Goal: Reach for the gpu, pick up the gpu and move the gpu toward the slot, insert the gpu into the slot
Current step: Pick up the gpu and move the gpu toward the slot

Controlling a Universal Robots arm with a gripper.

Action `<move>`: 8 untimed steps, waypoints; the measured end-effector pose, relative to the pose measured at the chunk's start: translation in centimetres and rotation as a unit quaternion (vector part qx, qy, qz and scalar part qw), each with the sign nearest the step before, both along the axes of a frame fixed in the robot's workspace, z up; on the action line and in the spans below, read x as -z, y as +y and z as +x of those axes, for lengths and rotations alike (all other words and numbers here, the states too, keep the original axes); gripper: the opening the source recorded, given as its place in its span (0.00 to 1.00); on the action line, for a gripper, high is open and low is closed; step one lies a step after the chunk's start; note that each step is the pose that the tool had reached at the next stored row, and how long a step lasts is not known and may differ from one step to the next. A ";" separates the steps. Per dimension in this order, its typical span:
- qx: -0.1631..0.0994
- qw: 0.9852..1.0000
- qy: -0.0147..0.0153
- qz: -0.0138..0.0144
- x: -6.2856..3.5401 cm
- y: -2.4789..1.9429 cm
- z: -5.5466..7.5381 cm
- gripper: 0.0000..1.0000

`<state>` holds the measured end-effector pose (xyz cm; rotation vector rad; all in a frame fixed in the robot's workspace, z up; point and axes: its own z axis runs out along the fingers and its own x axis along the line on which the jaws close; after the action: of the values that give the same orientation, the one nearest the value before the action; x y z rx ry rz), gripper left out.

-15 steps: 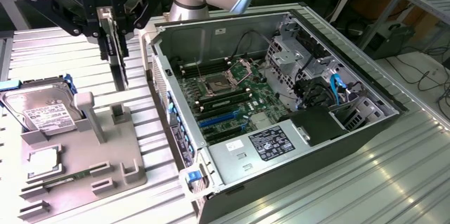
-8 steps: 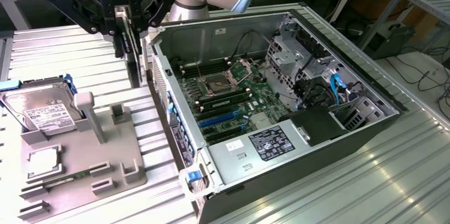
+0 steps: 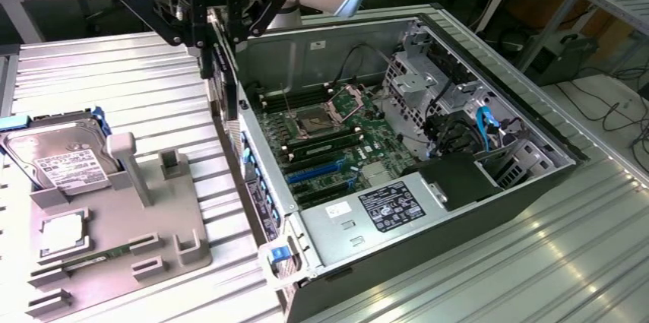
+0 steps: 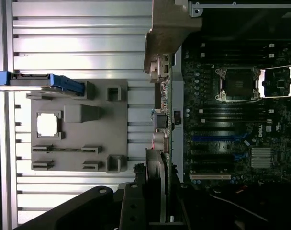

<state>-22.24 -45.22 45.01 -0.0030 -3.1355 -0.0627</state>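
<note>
Hand [image 4: 157, 194] closest in the wrist view, dark fingers [image 4: 131, 208] clamped on the gpu [image 4: 163, 120], which runs edge-on straight out from between them, silver bracket at the far end. Exterior view: hand [image 3: 215, 34] high just left of the open computer case [image 3: 527, 178], gpu [image 3: 229, 83] hanging thin and upright directly beneath it, along the case wall on the exterior view's left, not yet above the motherboard [image 3: 335, 140], not seated. Grey parts holder [image 3: 121, 239] with hard drive [image 3: 61, 156] sits apart on the ribbed worktop [image 3: 132, 87].
</note>
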 end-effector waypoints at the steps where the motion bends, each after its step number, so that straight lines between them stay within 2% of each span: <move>1: 0.000 1.000 0.000 0.000 0.00 0.00 0.3 0.28; 4: 0.000 1.000 0.000 0.000 0.01 0.00 0.9 0.28; 8: 0.000 1.000 0.000 0.000 0.01 0.00 1.1 0.28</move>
<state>-21.17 -45.22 45.00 -0.0030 -3.1356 -0.0627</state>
